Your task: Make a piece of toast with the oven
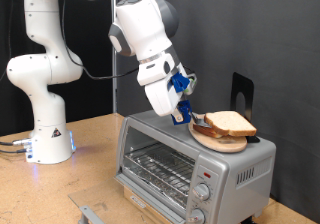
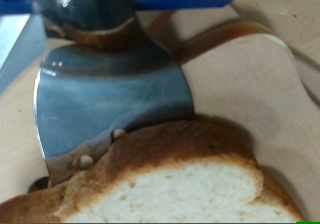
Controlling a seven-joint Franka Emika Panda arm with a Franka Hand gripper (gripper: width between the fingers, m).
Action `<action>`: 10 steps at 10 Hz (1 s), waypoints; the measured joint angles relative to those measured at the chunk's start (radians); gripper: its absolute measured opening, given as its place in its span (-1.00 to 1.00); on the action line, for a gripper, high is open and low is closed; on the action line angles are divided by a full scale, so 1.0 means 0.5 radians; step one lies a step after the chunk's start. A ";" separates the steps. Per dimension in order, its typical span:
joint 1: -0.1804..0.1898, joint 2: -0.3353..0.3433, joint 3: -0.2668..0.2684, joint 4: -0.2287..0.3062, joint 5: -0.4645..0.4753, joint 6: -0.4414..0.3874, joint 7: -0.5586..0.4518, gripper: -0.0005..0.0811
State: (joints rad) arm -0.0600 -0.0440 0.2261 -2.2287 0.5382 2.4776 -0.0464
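Observation:
The toast is a pale bread slice with a brown crust, lying on a round wooden plate on top of the silver oven. My gripper hangs just to the exterior view's left of the plate, shut on a spatula. The spatula's metal blade reaches to the toast's edge. In the wrist view the blade lies on the plate with its tip at or under the crust of the toast. The oven's wire rack shows through its front.
The oven has two round knobs at its front right. A black upright object stands behind the plate. The robot's white base stands at the exterior view's left on the wooden table. A grey flat piece lies at the bottom edge.

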 joint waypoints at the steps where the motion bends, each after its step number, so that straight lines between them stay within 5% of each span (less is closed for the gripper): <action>1: 0.000 -0.006 0.001 -0.003 0.033 0.003 -0.022 0.20; 7: -0.002 -0.095 -0.008 -0.065 0.305 0.057 -0.221 0.20; 10: -0.012 -0.223 -0.056 -0.143 0.365 -0.068 -0.328 0.20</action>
State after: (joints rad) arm -0.0662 -0.1554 0.1978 -2.3000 0.7205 2.4438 -0.2103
